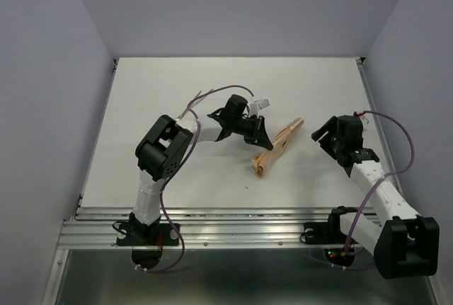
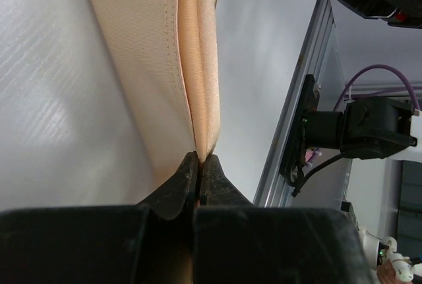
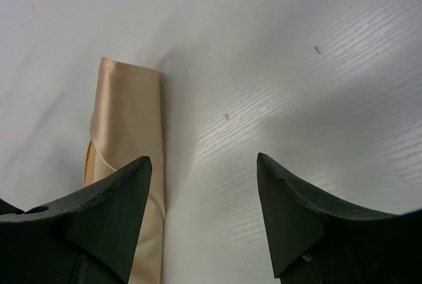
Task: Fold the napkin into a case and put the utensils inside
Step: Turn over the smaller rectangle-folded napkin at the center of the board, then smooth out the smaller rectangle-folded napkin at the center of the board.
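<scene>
- Both arms rise from a metal rail (image 1: pixel 233 223) along the near edge of the white worktop (image 1: pixel 177 93).
- The napkin (image 1: pixel 277 146), folded into a narrow peach-orange strip, lies right of the worktop's middle. It runs on a slant from a curled near-left end to a far-right end.
- The left tool (image 1: pixel 263 141) is clenched on the napkin's left long edge, about midway along. In its wrist view the fingertips (image 2: pixel 178 192) press together with the cloth's stitched layers pinched between them.
- The right tool (image 1: pixel 320 134) is released and grasps nothing, jaws spread wide just right of the napkin's far end. In its wrist view the strip's folded end lies beside one finger (image 3: pixel 112 211).
</scene>
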